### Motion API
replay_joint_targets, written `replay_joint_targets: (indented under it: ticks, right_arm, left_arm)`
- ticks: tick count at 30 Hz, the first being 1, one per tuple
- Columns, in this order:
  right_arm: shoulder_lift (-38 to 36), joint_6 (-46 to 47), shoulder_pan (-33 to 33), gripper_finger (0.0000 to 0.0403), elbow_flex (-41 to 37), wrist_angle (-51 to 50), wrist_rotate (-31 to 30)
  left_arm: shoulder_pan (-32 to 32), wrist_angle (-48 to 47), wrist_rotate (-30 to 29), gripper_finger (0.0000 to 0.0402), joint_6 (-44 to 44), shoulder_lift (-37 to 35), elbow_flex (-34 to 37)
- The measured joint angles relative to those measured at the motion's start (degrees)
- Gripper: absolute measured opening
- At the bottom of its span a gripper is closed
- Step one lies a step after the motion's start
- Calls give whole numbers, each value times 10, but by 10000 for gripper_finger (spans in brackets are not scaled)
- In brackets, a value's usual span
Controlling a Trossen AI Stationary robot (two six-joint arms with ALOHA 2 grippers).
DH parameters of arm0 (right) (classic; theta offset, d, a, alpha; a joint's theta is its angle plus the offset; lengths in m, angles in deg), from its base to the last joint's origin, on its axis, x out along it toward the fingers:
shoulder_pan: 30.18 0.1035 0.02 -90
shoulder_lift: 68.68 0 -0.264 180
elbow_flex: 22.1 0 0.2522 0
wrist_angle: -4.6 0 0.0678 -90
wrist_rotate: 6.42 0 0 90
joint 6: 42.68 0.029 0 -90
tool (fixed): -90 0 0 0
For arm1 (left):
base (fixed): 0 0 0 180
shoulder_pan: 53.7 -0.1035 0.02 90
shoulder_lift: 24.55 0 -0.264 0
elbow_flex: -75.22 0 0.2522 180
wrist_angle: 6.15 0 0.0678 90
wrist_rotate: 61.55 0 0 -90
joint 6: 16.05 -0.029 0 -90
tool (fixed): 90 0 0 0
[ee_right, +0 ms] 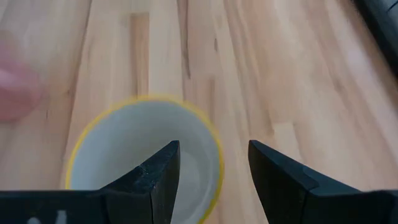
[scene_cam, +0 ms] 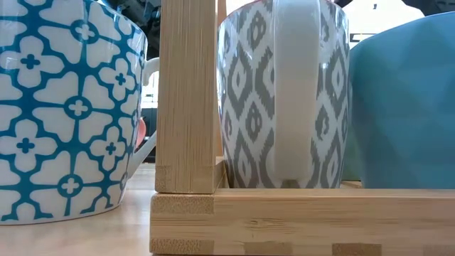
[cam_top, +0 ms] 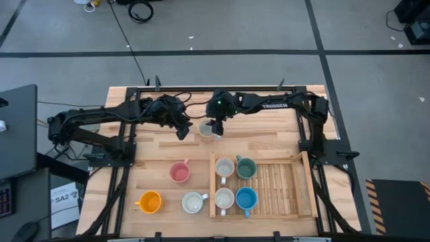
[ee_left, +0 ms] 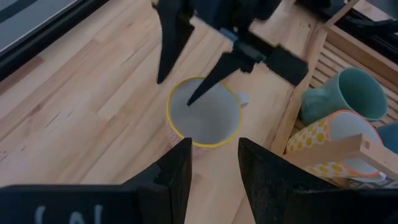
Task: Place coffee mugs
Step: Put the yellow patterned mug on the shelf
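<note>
A bamboo rack is sitting on the near right part of the table, holding four mugs: a cream one, a dark green one, a white one and a blue one. Outside it, a pink mug, an orange mug and a patterned white mug are standing on bare wood.

Farther back, a yellow-rimmed mug with a pale inside is sitting upright on the table. The right gripper is hanging over it, fingers spread, one finger dipping inside the rim (the other outside). The left gripper is waiting just beside, also spread.

The low view is showing the blue-flowered mug, a rack post, a grey-diamond mug and a plain light-blue mug.
</note>
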Motion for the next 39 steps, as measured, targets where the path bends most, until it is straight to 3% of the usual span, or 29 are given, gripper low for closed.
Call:
replay_joint_targets:
  ticks: [11,30,39]
  right_arm:
    - [18,2,-1,190,0,-1,-13]
    - [17,47,0,39,0,-23,-31]
    - [14,86,0,37,0,-26,-54]
  left_arm:
    - [0,5,-10,137,0,0,0]
    - [0,7,-10,137,0,0,0]
    - [0,6,-10,137,0,0,0]
